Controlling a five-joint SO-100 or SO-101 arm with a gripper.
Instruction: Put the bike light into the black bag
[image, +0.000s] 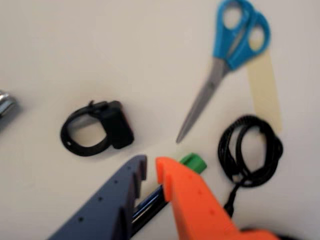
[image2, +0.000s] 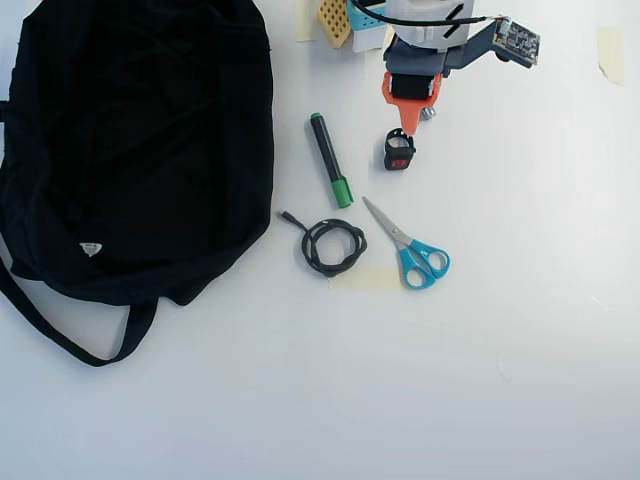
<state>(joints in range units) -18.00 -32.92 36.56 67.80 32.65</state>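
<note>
**benchrat:** Closest to the wrist cam is the hand (image: 151, 170) itself, one dark blue finger (image: 117, 197) on the left and one orange finger (image: 192, 200) on the right. Narrow gap between the tips, nothing clamped in it, so I'd call it released. Under it you can see the green-capped marker (image: 192, 162) poking out between the fingers.

**torquey:** And the bike light?

**benchrat:** Bike light (image: 100, 129) sits on the white bench (image: 75, 50), up and left of the blue fingertip in the wrist view, near it but not touching. Strap loop points left, boxy body on the right. From overhead the light (image2: 399, 152) is just below the orange part of the hand (image2: 405, 125) with the red lens facing sideways.

**torquey:** Where's the bag relative to that?

**benchrat:** Black bag (image2: 140, 140) fills the upper left of the overhead view, well apart from the light, with the marker (image2: 329, 160) lying between them. White label is near its lower edge and the strap trails off toward the bottom left.

**torquey:** Other clutter?

**benchrat:** Blue-handled scissors (image2: 410, 245) below the light, closed, blades pointing up-left. Coiled black cable (image2: 333, 246) just left of them. Something shiny at the left edge of the wrist view, too blurry to tell.
</note>
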